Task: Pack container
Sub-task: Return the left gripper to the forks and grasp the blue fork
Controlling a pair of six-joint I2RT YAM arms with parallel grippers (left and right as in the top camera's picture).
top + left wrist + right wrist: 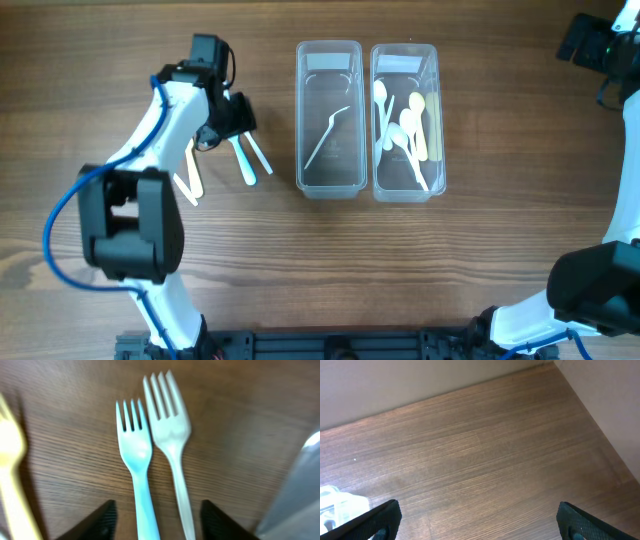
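Two clear containers stand side by side mid-table. The left container (329,175) holds one white utensil (327,137); the right container (406,190) holds several white and yellow spoons (405,130). A light-blue fork (135,455) and a white fork (168,425) lie side by side on the wood, also seen from above as the blue fork (246,167) and white fork (262,159). My left gripper (159,522) hovers open over their handles, both handles lying between its fingers without touching them. My right gripper (480,522) is open over bare wood at the far right.
Yellow utensils (190,172) lie left of the forks, one blurred at the left wrist view's edge (10,460). A container wall (300,490) shows at the right of that view. The right arm (590,40) sits at the table's top-right corner.
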